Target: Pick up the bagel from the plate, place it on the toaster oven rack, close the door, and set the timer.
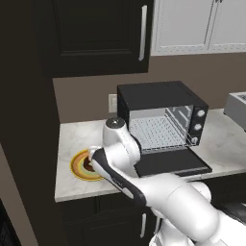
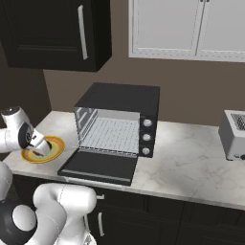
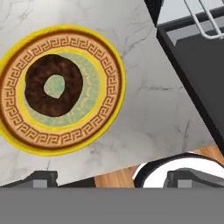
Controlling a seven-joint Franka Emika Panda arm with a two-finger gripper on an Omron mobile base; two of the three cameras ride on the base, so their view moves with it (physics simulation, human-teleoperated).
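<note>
Gripper point(image 3: 111, 178): its two dark finger tips stand far apart at the bottom of the hand view, spread wide with nothing between them; the hand hangs above the counter's front edge, over the plate.
Arm: in the left base view it rises from the lower right and bends left, its wrist covering the right part of the plate; in the right base view it reaches in from the left and ends over the plate.
Bagel point(image 3: 53, 85): a dark brown ring lying flat in the plate's pale green centre, untouched by the fingers; in the left base view a sliver of it point(image 1: 88, 166) shows beside the wrist.
Plate point(image 3: 107, 74): round, yellow-rimmed with a patterned brown band, on the marble counter point(image 1: 72, 137) near its front edge, just left of the oven.
Door point(image 2: 98, 166): folded down flat toward the front, its dark inner face up, lying over the counter.
Toaster oven rack point(image 2: 111, 134): light grey wire grid inside the open cavity, bare.
Toaster oven point(image 1: 154, 92): black box on the counter with three knobs point(image 2: 146, 137) down its right side.
Wall cabinets: dark cabinet point(image 1: 96, 33) above left, white ones point(image 2: 186, 26) above right.
</note>
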